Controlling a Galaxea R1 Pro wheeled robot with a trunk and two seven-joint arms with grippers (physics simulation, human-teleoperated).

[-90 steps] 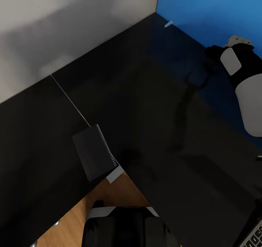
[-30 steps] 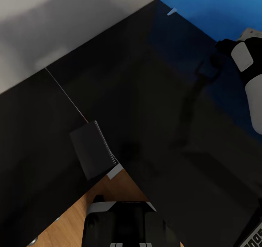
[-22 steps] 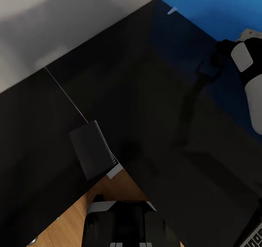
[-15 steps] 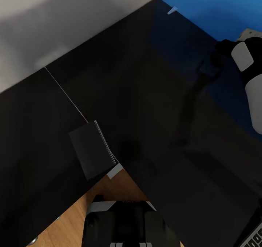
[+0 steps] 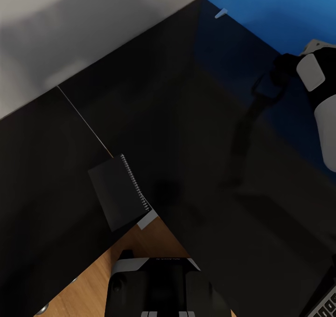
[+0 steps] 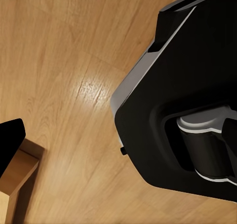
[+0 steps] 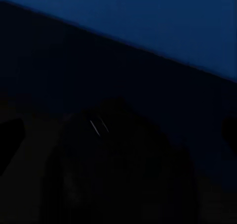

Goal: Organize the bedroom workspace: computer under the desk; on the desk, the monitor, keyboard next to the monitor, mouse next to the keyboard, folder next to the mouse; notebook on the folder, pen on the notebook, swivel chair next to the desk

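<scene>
Your right gripper [image 5: 268, 86] hangs low over the far side of the desk [image 5: 186, 135], close to the blue wall panel [image 5: 280, 14]; I judge you are working a small dark object there, possibly the mouse, though it is black against black and I cannot name it with any confidence; whether the fingers are apart or closed on something I cannot tell, since in the head view they merge with their own reflection and the right wrist view is almost wholly dark.

The notebook [image 5: 119, 198] lies at the inner corner of the desk, its spiral edge showing and one corner jutting over the wooden floor [image 5: 93, 279]; the pen [image 5: 220, 13] rests well apart from it, up against the blue panel near the room's corner; a sliver of the keyboard [image 5: 326, 303] is cut off at the frame's lower right edge.

The left wrist view looks down at the floor and the robot's own base [image 6: 187, 105]; the left gripper is wide open and empty.

The next move calls for confirming what sits under the right fingers before closing; raise the head or shift the wrist for contrast.
</scene>
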